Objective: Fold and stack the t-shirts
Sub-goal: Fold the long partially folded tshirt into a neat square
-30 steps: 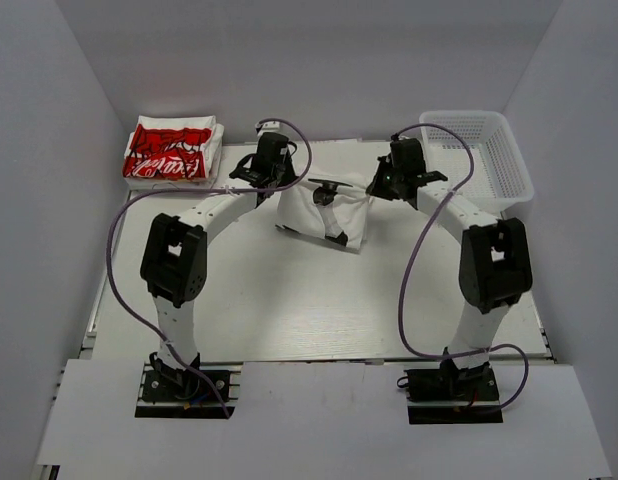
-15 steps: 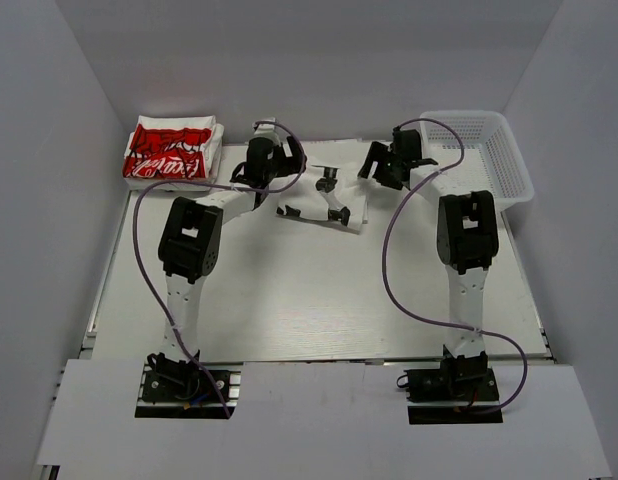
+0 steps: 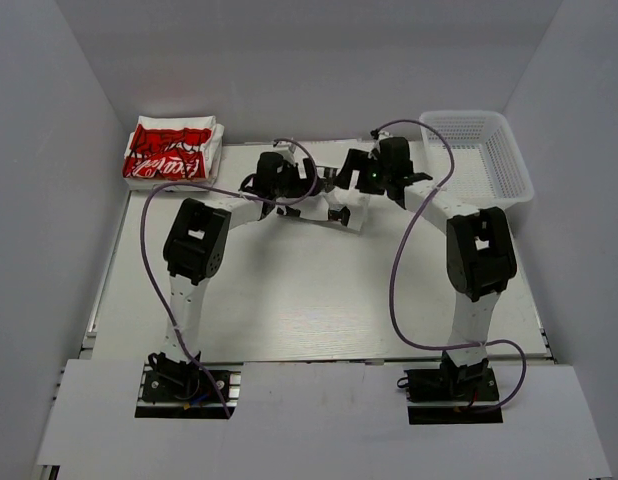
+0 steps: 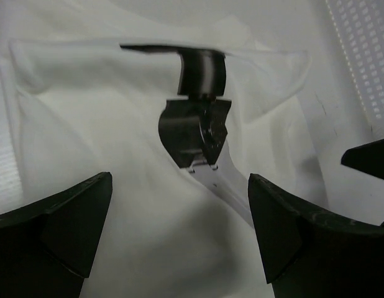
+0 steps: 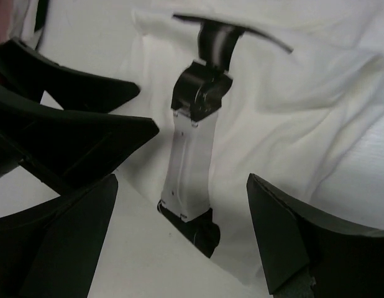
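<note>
Resting on white table (image 3: 309, 300), tee (image 4: 148, 248), grey walls (image 3: 319, 60), basket (image 3: 464, 114) far rt

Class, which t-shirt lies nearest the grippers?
The white t-shirt with the black and grey print, under the left gripper and right gripper; the red-printed t-shirt sits folded at the far-left corner.

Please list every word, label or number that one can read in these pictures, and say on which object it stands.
White lettering on the red print of the folded t-shirt: too small and blurred to read.
On the white t-shirt and the basket: no text visible.
</note>
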`<control>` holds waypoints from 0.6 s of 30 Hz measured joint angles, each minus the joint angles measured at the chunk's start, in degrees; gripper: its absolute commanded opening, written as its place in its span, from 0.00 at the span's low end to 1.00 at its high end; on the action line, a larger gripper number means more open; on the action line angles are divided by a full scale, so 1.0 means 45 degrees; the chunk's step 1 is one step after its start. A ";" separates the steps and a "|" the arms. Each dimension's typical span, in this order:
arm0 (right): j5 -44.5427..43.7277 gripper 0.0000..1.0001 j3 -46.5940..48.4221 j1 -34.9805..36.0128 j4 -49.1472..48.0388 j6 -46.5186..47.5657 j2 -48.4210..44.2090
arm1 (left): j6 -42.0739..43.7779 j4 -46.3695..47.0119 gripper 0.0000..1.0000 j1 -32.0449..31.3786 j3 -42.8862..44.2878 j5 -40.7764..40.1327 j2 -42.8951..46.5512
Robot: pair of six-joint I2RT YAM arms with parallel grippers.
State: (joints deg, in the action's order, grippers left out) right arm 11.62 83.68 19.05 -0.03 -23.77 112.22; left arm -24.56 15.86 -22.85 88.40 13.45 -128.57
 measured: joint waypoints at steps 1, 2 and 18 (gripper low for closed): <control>0.0170 0.90 -0.0277 0.0146 -0.0175 -0.0092 0.0044 | -0.0136 -0.0097 1.00 -0.0053 -0.0204 0.0180 0.0000; 0.0306 0.90 -0.0646 0.0262 -0.0340 -0.0180 0.0073 | -0.0238 -0.0121 1.00 -0.0092 -0.0418 0.0287 0.0000; -0.0515 0.90 -0.9904 0.3245 -0.3143 -0.1962 -0.4828 | -0.2113 0.1073 1.00 -0.1214 -1.0569 0.0801 0.7252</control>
State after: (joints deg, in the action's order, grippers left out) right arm 9.30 39.11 33.65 -14.17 -32.60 90.50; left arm -34.06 20.69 -28.32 40.84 17.06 -95.94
